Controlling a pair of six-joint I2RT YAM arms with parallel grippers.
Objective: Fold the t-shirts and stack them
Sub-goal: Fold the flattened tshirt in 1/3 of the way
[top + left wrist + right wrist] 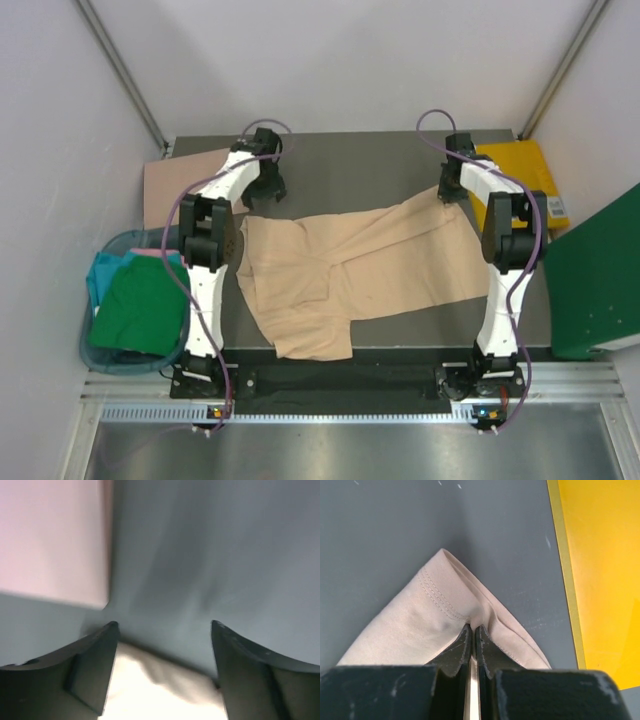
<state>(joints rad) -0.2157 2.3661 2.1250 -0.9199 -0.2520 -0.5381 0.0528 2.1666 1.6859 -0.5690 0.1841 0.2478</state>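
A beige t-shirt [350,270] lies spread and creased across the dark table [360,160]. My right gripper [452,190] is shut on its far right corner; the right wrist view shows the hemmed corner [445,605] pinched between the closed fingers [472,632]. My left gripper [266,188] is at the far left of the shirt with its jaws wide open; in the left wrist view the beige cloth [160,685] lies between and below the fingertips [165,625]. Green [140,305], pink and teal shirts sit in a basket at the left.
A teal basket [100,350] stands off the table's left edge. A tan board [170,185] lies at the far left, also in the left wrist view [50,535]. A yellow sheet [525,175] lies at the far right, seen too by the right wrist [600,570]. A green panel [600,280] stands right.
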